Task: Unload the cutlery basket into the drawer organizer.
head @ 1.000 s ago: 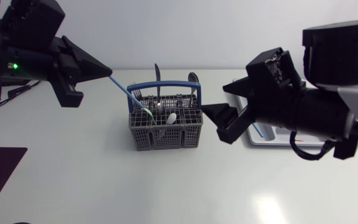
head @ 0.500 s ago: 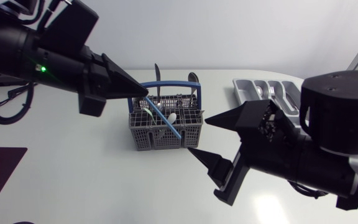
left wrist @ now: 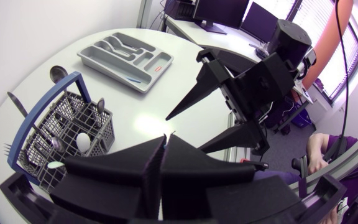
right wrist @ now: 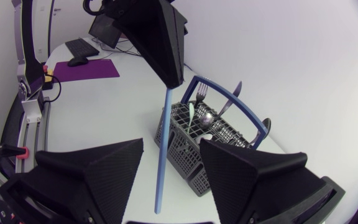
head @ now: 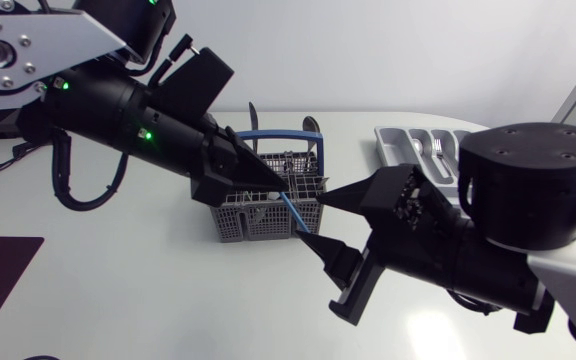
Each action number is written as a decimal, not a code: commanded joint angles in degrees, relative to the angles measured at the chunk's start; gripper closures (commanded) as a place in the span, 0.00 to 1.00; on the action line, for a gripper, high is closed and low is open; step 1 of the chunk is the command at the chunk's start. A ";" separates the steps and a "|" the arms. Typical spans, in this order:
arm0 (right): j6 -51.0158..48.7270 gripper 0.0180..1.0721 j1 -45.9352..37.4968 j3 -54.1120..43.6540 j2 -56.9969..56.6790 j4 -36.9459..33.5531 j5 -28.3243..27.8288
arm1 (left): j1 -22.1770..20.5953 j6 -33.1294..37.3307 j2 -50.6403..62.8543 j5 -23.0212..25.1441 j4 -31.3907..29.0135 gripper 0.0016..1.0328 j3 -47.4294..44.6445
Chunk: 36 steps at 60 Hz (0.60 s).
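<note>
Left end effector point(head: 284, 189) pinches the top of a blue-handled utensil point(head: 293, 212) over the right side of the basket point(head: 230, 226). Right end effector point(head: 316, 217) is spread, with one finger on either side of the handle. Step appears to be a handover. Next, the right should close, the left release, then carry to the organizer point(head: 386, 140) at far right.

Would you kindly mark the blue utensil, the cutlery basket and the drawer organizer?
blue utensil point(right wrist: 163, 152), right wrist view, handle
cutlery basket point(head: 248, 226), head view, front wall
drawer organizer point(left wrist: 108, 71), left wrist view, rim

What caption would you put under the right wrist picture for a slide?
The left pincer holds a long blue utensil between the right pincer's open fingers, the cutlery basket just beyond.
</note>
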 commanded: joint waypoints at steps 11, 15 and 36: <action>-1.31 0.58 0.58 -1.94 2.67 1.48 0.25 | -0.36 -1.67 0.66 1.26 -0.01 0.87 2.77; -1.31 0.62 0.49 -2.29 2.93 1.57 0.25 | -0.36 -1.59 0.66 1.35 -0.28 0.87 3.12; -1.75 0.92 -0.83 -2.82 4.96 2.54 -1.34 | -0.18 -1.59 -0.13 1.97 -1.60 0.87 4.09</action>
